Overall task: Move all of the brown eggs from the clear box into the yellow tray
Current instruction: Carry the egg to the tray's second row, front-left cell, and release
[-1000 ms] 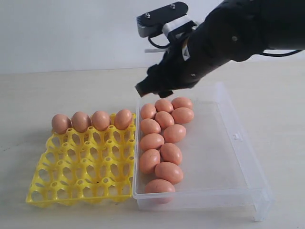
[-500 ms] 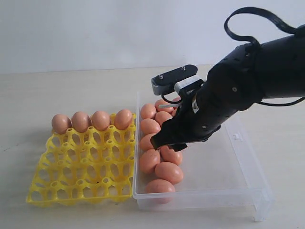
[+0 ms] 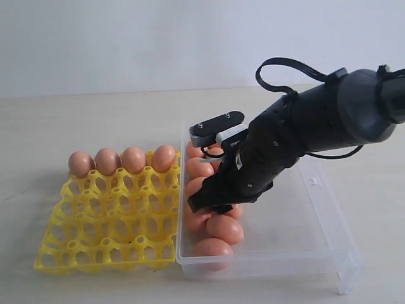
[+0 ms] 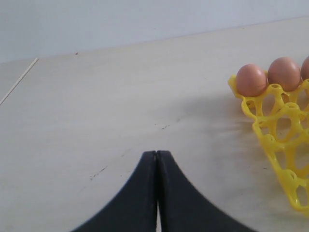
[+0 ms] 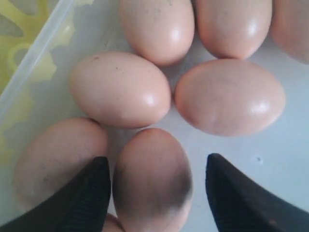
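Straddling one brown egg (image 5: 152, 179), the right gripper (image 5: 157, 163) stands wide open, a black finger on either side of the matte shell and not closed on it. Its bulky black arm slants down into the clear box (image 3: 319, 190). More smooth, oval brown eggs (image 5: 120, 89) crowd just ahead of the jaws. Beyond the box wall lies the yellow tray (image 3: 107, 221), with four more in its far row. The left gripper (image 4: 157, 155) is closed on nothing over the pale table (image 4: 96, 96).

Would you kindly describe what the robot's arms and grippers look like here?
The right arm is bulky and black, with a black cable looping over it and a dark camera bar on a white bracket. Both the right gripper and left gripper have smooth, black, tapering fingers.
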Controlling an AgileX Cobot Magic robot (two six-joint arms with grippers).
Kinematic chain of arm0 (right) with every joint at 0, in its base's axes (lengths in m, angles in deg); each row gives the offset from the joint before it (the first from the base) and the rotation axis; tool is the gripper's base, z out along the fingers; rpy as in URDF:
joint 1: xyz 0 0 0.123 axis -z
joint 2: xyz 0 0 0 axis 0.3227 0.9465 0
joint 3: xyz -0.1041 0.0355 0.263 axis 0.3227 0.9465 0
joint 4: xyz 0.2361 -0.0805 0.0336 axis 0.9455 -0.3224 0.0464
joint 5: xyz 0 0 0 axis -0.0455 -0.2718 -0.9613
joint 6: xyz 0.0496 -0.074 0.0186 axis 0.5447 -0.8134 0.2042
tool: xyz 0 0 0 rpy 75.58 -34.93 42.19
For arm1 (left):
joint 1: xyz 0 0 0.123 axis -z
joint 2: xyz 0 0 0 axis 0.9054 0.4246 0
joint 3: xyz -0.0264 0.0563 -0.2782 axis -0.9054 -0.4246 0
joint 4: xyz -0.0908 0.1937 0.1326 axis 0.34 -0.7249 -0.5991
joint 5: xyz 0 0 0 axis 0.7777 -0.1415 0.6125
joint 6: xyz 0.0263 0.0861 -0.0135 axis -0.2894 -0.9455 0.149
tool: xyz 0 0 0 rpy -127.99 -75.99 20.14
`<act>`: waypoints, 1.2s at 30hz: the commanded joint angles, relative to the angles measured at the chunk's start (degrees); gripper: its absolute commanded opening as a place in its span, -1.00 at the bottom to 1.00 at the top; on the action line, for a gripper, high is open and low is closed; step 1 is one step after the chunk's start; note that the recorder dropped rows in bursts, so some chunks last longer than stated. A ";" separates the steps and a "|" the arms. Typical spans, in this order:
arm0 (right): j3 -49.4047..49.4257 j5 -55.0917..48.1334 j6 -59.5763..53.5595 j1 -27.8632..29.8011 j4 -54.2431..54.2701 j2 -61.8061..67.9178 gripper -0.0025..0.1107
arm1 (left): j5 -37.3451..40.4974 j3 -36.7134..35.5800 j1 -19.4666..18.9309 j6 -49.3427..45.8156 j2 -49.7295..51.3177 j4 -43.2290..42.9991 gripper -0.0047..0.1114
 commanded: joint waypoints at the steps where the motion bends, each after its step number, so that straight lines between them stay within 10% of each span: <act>1: -0.99 0.56 -0.23 -0.01 0.15 2.66 0.03 | -0.52 0.23 0.33 0.26 -0.32 0.14 -0.92; 7: -0.99 -1.24 -0.34 -0.01 0.15 3.04 -0.95 | -0.52 0.23 0.33 0.26 -0.32 0.14 -0.92; 14: -0.88 -5.02 -2.84 -0.01 0.15 -4.55 -0.96 | -0.52 0.23 0.33 0.26 -0.32 0.14 -0.92; 22: -0.88 19.12 -3.23 -0.58 0.15 -15.39 -0.96 | -0.52 0.23 0.33 0.26 -0.32 0.14 -0.92; 36: -9.69 34.97 -5.74 -8.31 0.37 1.74 -0.96 | -0.52 0.23 0.33 0.26 -0.32 0.14 -0.92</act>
